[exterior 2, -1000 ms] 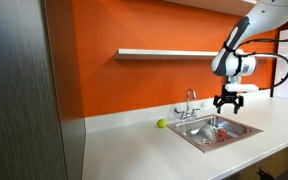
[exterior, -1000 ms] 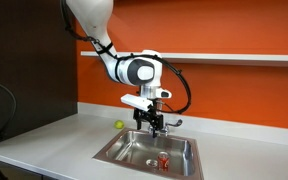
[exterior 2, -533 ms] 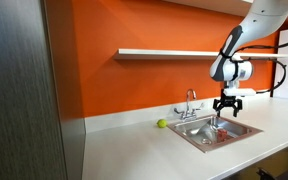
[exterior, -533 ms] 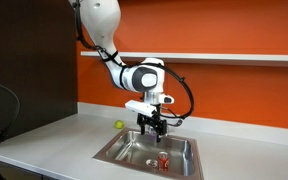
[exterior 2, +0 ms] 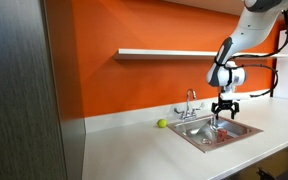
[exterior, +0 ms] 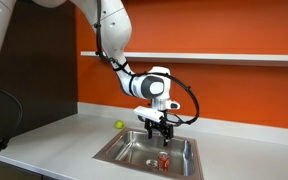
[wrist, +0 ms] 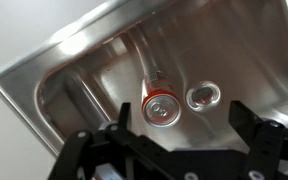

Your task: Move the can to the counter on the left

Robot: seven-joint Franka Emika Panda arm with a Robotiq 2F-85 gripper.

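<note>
The red can (wrist: 160,105) stands upright on the floor of the steel sink, its silvery top facing the wrist camera. It also shows in both exterior views (exterior: 163,157) (exterior 2: 223,133). My gripper (wrist: 180,125) is open and empty, hanging above the sink with the can below and slightly to one side of the gap between its fingers. In the exterior views the gripper (exterior: 158,128) (exterior 2: 223,110) is well above the basin. The light grey counter (exterior: 54,145) (exterior 2: 134,150) stretches beside the sink.
The sink basin (exterior: 124,152) (wrist: 84,60) has a drain (wrist: 202,96) next to the can. A faucet (exterior 2: 190,100) stands at its back edge. A yellow-green ball (exterior: 120,125) (exterior 2: 162,124) lies on the counter by the wall. A shelf (exterior 2: 164,53) runs above.
The arm has swung so the gripper moved sideways over the sink toward the can and a little lower. The can has not moved.
</note>
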